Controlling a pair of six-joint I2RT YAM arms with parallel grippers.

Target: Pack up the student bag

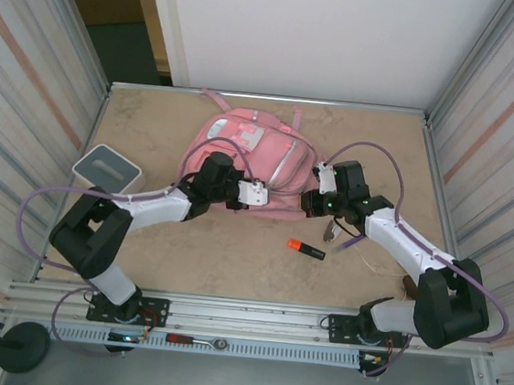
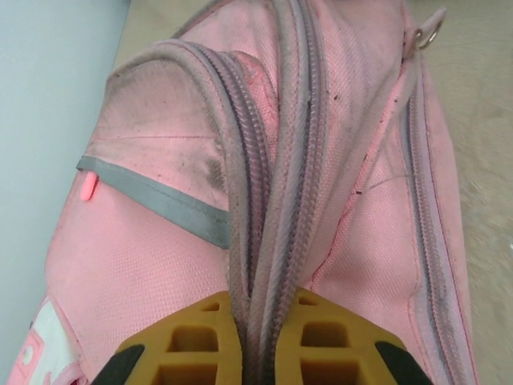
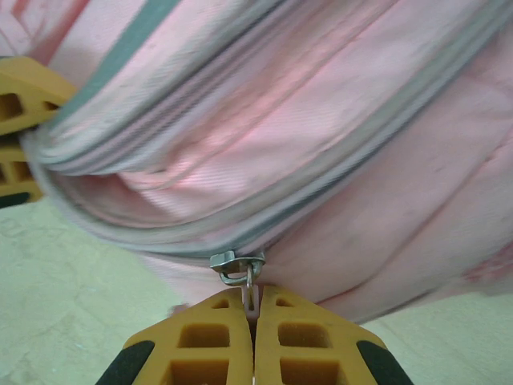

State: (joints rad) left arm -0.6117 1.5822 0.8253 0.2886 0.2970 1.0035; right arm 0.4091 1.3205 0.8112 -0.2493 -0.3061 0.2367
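Pinched shut on the metal zipper pull, right gripper: draw steadily along the track, never upward, probably to open the pocket wide. Clamped on the zipper ridge, left gripper: hold the fabric taut as an anchor. Leave the orange marker alone for now. Beyond both arms, mid-table, student bag, lying front up.
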